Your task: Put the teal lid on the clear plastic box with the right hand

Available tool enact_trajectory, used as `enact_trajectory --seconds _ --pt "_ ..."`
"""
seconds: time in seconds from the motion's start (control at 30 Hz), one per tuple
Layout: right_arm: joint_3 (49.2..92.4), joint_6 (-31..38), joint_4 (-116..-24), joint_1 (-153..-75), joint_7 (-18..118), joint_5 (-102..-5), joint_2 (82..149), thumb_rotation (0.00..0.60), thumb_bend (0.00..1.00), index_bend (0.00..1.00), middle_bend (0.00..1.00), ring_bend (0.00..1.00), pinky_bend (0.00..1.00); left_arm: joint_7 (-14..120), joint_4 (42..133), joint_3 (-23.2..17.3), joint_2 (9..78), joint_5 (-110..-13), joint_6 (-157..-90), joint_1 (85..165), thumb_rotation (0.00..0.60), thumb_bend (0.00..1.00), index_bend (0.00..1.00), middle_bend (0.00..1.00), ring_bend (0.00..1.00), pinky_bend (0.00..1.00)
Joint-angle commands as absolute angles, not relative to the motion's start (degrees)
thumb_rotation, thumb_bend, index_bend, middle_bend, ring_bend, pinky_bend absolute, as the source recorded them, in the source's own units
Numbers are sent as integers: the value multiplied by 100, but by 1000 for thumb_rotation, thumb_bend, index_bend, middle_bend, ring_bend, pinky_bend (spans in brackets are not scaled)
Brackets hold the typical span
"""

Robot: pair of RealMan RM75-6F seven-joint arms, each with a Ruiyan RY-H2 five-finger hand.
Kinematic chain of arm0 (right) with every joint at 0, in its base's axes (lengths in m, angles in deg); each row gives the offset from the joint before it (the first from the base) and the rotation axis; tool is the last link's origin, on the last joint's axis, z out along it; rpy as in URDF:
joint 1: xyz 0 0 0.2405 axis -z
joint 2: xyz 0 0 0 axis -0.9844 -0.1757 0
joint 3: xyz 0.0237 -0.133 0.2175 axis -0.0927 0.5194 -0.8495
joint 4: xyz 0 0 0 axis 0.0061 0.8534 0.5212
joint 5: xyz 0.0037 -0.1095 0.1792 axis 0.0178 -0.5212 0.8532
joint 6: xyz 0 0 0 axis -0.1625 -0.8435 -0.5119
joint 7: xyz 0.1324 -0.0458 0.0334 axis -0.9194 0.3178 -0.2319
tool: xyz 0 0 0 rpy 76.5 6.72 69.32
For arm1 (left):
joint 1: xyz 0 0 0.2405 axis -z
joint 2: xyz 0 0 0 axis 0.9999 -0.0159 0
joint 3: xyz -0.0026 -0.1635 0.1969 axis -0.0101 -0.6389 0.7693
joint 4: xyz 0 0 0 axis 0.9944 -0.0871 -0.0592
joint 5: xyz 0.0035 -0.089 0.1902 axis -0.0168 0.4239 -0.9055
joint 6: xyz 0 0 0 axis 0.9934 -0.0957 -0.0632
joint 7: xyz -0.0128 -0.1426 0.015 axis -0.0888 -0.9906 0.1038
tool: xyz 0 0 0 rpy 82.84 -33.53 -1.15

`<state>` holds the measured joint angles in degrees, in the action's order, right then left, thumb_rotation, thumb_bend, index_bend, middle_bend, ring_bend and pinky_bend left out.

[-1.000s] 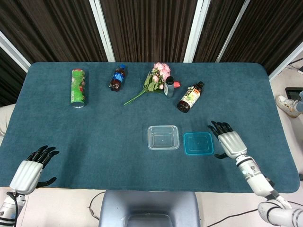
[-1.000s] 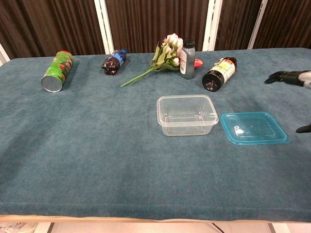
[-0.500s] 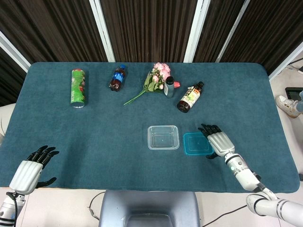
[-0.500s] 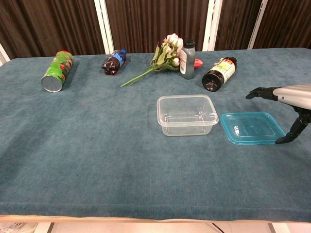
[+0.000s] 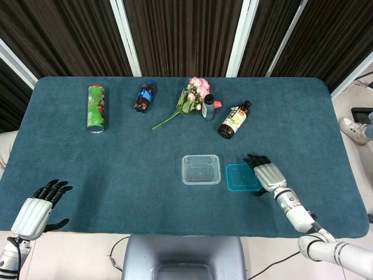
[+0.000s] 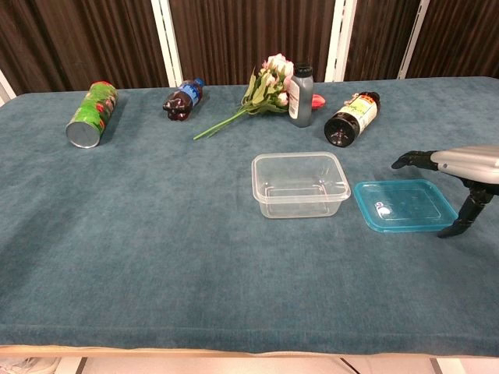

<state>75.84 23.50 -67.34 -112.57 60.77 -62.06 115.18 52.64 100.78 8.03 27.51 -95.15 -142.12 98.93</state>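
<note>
My right hand is down at a table covered in dark teal cloth; beside my fingers lies the flat teal plastic lid, the clear plastic box just past it; beyond lie a dark labelled bottle, a grey bottle, pink flowers, a small cola bottle and a green canister.

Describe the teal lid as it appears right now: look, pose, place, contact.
The teal lid is a translucent, rounded-rectangle plastic piece with a raised rim, lying flat on the blue tablecloth just right of the clear plastic box, apart from it. The right hand is down at its right edge, fingers spread; contact cannot be told.
</note>
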Motion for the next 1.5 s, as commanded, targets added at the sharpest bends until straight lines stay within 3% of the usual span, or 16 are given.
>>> enact_trajectory --seconds 0.03,0.13,0.3,0.67,0.9,1.23,1.33,1.5 --pt "7593 2408 -6725 -11292 6077 -6164 11537 600 122 0 0 0 178 5261 10078 803 2751 -9514 -14214 9891 600 742 227 155 112 284" --pt "7612 2468 -6699 -11328 6123 -6100 11553 600 123 0 0 0 186 5247 10074 802 2748 -9515 -14217 9889 600 742 227 155 112 285" --pt "7630 2541 -6633 -11363 6227 -5929 11602 600 123 0 58 45 286 5227 10074 805 2741 -9519 -14213 9889 600 742 227 155 112 284" --pt "7654 2618 -6456 -11429 6243 -5778 11688 600 124 31 115 99 334 5237 10069 805 2747 -9510 -14179 9899 600 742 227 156 112 284" --pt "7686 2607 -6350 -11453 6214 -5808 11746 600 124 177 233 264 479 5242 10072 806 2747 -9509 -14175 9898 600 743 227 155 112 285" --pt "7732 2368 -6341 -11400 6340 -5865 11754 600 147 523 578 597 755 5213 10066 803 2741 -9514 -14192 9893 600 743 227 155 112 284" --pt "7743 2207 -6484 -11332 6387 -5892 11645 600 155 582 631 631 784 5210 10066 803 2742 -9510 -14190 9892 600 743 227 155 112 284" --pt "7733 1793 -6908 -11154 6356 -6010 11328 600 155 588 638 634 788 5234 10069 805 2744 -9518 -14190 9892 600 742 227 155 111 284"
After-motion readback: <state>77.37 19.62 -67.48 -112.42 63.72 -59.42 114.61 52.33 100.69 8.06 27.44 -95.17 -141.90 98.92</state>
